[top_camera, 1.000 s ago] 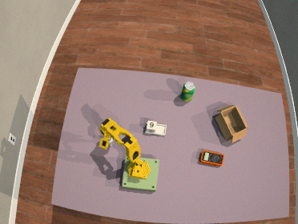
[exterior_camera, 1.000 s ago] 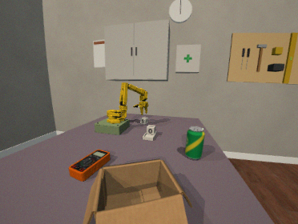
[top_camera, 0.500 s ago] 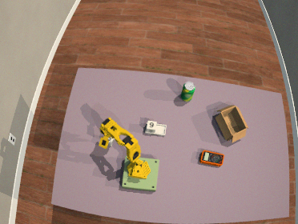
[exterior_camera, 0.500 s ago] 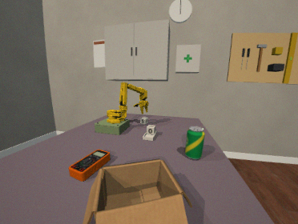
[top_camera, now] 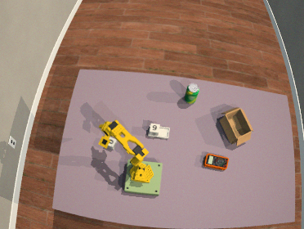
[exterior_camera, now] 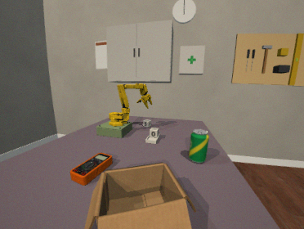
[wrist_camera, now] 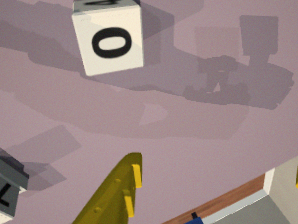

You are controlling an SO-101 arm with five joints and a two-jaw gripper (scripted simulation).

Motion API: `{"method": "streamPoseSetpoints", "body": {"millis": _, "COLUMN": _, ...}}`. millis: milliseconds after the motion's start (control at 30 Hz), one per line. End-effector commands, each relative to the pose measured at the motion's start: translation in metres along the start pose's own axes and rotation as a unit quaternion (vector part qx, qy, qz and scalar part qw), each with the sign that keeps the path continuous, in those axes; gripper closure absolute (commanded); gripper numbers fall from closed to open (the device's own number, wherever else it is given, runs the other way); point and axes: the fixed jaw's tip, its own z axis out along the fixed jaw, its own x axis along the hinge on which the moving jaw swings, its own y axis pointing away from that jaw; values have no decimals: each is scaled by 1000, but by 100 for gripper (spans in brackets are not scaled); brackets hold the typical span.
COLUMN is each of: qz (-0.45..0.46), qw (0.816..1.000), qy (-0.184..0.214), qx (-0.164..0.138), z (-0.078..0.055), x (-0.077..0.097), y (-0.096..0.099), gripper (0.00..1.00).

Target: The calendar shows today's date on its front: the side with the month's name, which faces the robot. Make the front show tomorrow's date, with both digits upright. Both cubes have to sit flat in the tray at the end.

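Right now, gripper: our gripper (top_camera: pixel 104 127) (exterior_camera: pixel 144 104) (wrist_camera: pixel 217 167) stands partly open, fingers apart with nothing between them, pointing down above the table.
Loose cube: we see a white cube (top_camera: pixel 111 142) (exterior_camera: pixel 147 123) (wrist_camera: pixel 112 42) on the table (top_camera: pixel 184 188) (exterior_camera: pixel 135 149) (wrist_camera: pixel 175 120), outside the tray and partly hidden by our arm from above; the wrist view shows a 0 lying sideways.
Tray: the white tray (top_camera: pixel 164 132) (exterior_camera: pixel 152 140) holds the other cube (top_camera: pixel 154 130) (exterior_camera: pixel 154 132) at one end; we read 9 on its top and 0 on its side toward the exterior view.
Front date: we cannot read it.
Base: our arm stands on a green block (top_camera: pixel 156 186) (exterior_camera: pixel 111 132).
Can: green (top_camera: pixel 191 95) (exterior_camera: pixel 198 146), upright.
Meter: orange-cased (top_camera: pixel 216 162) (exterior_camera: pixel 92 168), near the open cardboard box (top_camera: pixel 235 127) (exterior_camera: pixel 143 218).
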Motion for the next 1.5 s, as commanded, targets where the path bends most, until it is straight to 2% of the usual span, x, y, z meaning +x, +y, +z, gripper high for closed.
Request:
{"method": "streamPoseSetpoints", "body": {"millis": 0, "qz": -1, "qw": 999, "qy": 16, "qx": 49, "z": -18, "x": 2, "y": -9, "gripper": 65}}
{"method": "streamPoseSetpoints", "body": {"millis": 167, "qz": -1, "qw": 997, "qy": 24, "qx": 69, "z": -25, "x": 3, "y": -11, "gripper": 65}}
{"method": "streamPoseSetpoints", "body": {"millis": 500, "qz": 10, "qw": 997, "qy": 27, "qx": 68, "z": -25, "x": 7, "y": -10, "gripper": 65}}
{"method": "streamPoseSetpoints", "body": {"millis": 633, "qz": 45, "qw": 996, "qy": 38, "qx": 64, "z": -25, "x": 19, "y": -5, "gripper": 65}}
{"method": "streamPoseSetpoints", "body": {"millis": 800, "qz": 125, "qw": 989, "qy": 64, "qx": 55, "z": -25, "x": 46, "y": 9, "gripper": 65}}
{"method": "streamPoseSetpoints", "body": {"millis": 867, "qz": 125, "qw": 989, "qy": 64, "qx": 55, "z": -25, "x": 46, "y": 9, "gripper": 65}}
{"method": "streamPoseSetpoints", "body": {"millis": 1033, "qz": 235, "qw": 966, "qy": 99, "qx": 43, "z": -27, "x": 80, "y": 34, "gripper": 65}}
{"method": "streamPoseSetpoints", "body": {"millis": 1233, "qz": 376, "qw": 915, "qy": 145, "qx": 29, "z": -33, "x": 118, "y": 77, "gripper": 65}}
{"method": "streamPoseSetpoints", "body": {"millis": 1367, "qz": 455, "qw": 874, "qy": 172, "qx": 22, "z": -39, "x": 134, "y": 106, "gripper": 65}}
{"method": "streamPoseSetpoints", "body": {"millis": 1433, "qz": 455, "qw": 874, "qy": 172, "qx": 22, "z": -39, "x": 134, "y": 106, "gripper": 65}}
{"method": "streamPoseSetpoints", "body": {"millis": 1467, "qz": 471, "qw": 864, "qy": 178, "qx": 20, "z": -41, "x": 137, "y": 113, "gripper": 65}}
